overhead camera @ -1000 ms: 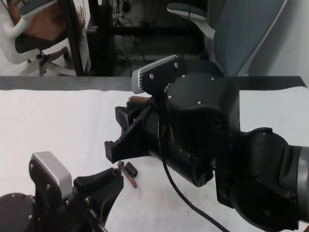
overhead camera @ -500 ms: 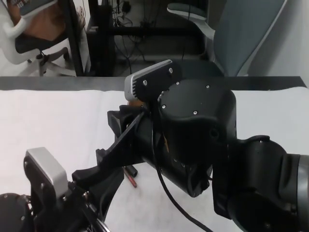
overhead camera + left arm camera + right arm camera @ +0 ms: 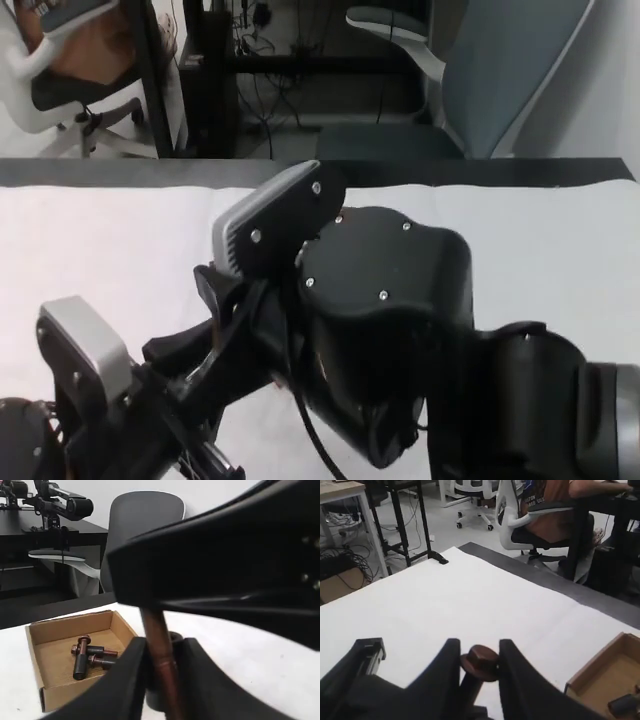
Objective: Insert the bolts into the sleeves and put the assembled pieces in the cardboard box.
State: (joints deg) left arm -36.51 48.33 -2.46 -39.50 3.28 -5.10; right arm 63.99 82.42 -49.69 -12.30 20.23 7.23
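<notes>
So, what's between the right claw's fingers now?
A copper bolt, held between the fingers of the right claw, in the right wrist view. The left wrist view shows its shank inside the left claw, alongside a dark sleeve.

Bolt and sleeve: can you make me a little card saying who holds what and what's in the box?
Right gripper: shut on copper bolt, at its head
Left gripper: shut on black sleeve
Fit: bolt beside sleeve between the left fingers; not inserted
Cardboard box: open, assembled pieces lying inside
</notes>
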